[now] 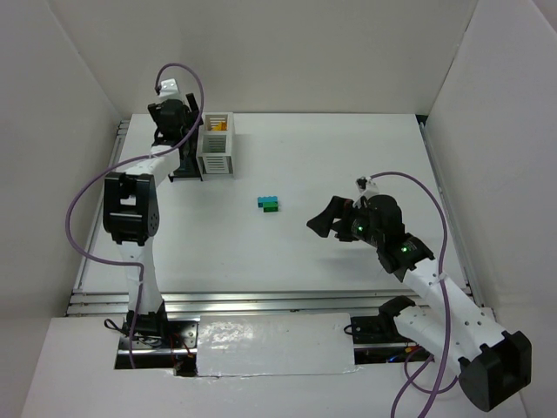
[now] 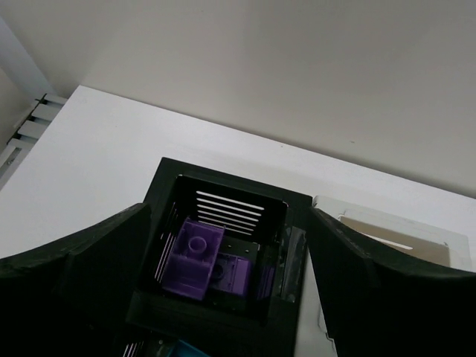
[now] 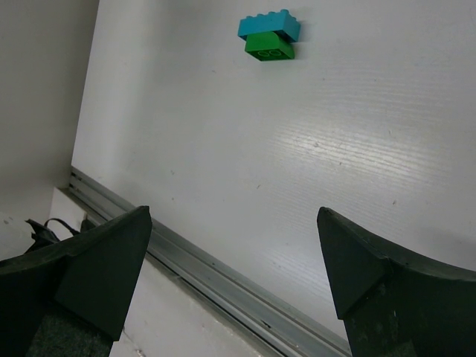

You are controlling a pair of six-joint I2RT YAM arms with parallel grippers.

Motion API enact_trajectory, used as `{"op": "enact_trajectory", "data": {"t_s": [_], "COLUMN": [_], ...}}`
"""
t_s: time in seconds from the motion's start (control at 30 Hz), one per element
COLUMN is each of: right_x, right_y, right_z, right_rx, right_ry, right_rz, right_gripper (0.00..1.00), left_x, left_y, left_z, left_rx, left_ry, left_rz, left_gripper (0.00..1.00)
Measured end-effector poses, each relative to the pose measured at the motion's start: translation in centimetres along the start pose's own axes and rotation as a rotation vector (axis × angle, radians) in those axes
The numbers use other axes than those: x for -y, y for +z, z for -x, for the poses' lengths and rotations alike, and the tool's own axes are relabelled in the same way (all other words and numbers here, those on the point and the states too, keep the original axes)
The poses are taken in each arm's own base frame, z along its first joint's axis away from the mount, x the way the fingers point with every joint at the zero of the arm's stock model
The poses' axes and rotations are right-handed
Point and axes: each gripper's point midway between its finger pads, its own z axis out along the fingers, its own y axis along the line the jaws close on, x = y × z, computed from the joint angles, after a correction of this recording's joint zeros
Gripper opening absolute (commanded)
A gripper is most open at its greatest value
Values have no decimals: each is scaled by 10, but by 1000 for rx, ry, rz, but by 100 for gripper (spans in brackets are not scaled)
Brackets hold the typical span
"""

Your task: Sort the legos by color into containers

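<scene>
Hovering over the black bin (image 2: 223,175) at the upper left of the overhead view, my left gripper (image 2: 227,223) stood with fingers spread wide, holding nothing, while purple bricks (image 2: 195,256) lay inside the bin, beside the white bin (image 2: 394,223). My right gripper (image 3: 232,216), fingers likewise apart, hung above the table (image 3: 312,163), with the teal brick (image 3: 269,26) and green brick (image 3: 269,48) touching at the top of its wrist view.

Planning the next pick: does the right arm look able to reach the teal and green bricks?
Probably yes: the right gripper is open and points toward the teal brick and green brick, with nothing lying between.
</scene>
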Motion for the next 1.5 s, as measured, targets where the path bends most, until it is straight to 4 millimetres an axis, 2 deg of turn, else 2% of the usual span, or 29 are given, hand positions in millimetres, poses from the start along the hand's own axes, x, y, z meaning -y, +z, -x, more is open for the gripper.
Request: {"op": "enact_trajectory", "data": {"t_s": [0.17,0.27,0.3,0.33,0.4,0.43,0.5,0.57,0.63,0.7,0.77,0.87,0.93,1.0,1.33,1.5], "right_x": [-2,-2,-2,-1,-1,-2,-5,-8,-10,-12,-13,-14,-15,-16,-15,-15], "right_y": [0,0,0,0,-1,-1,-6,-13,-21,-27,-31,-35,-36,-36,-36,-35], "right_z": [0,1,1,1,5,9,17,24,29,31,31,31,31,30,24,22], "right_rx": [0,2,3,5,16,29,62,97,125,142,150,156,157,154,133,123], "right_ry": [1,4,6,6,10,12,11,8,4,1,-1,-2,-3,-3,-2,-2], "right_rz": [8,9,7,4,-6,-11,-18,-18,-16,-12,-10,-5,-1,3,11,16], "right_gripper": [100,100,100,100,100,100,100,100,100,100,100,100,100,100,100,100], "left_x": [3,11,19,30,53,68,105,152,196,226,239,231,219,212,196,188], "left_y": [-14,-35,-45,-55,-81,-100,-140,-179,-211,-239,-263,-290,-298,-297,-269,-260], "left_z": [10,37,48,69,95,103,105,89,55,9,-46,-114,-143,-159,-206,-220], "left_rx": [-10,-43,-67,-49,-54,-61,-99,-165,-260,-365,-482,-629,-702,-737,-801,-826], "left_ry": [-21,-43,-60,-83,-121,-128,-122,-88,-26,40,121,211,244,246,222,219], "left_rz": [-10,-29,-46,-70,-112,-141,-208,-294,-370,-413,-416,-385,-348,-313,-194,-166], "left_gripper": [100,100,100,100,100,100,100,100,100,99,99,100,100,100,100,99]}}
